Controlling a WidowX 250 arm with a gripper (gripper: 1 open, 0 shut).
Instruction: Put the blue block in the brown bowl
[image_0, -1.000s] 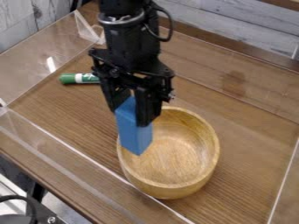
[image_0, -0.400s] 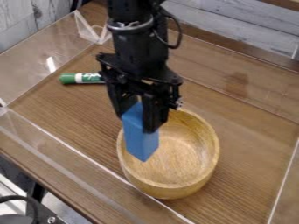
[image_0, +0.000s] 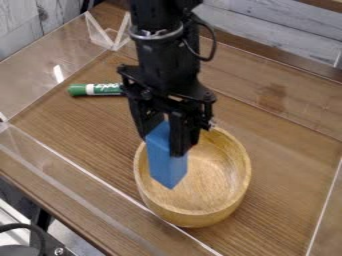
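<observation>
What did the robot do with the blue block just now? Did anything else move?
The gripper kept hold of the blue block and carried it a little to the right in the picture and lower, further over the brown bowl. Nothing was let go. The bowl and the green-and-white marker pen stayed where they were.

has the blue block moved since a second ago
Yes. The blue block, held in the tool, has shifted right and slightly down in the picture, further over the brown bowl's hollow and away from the marker.
</observation>
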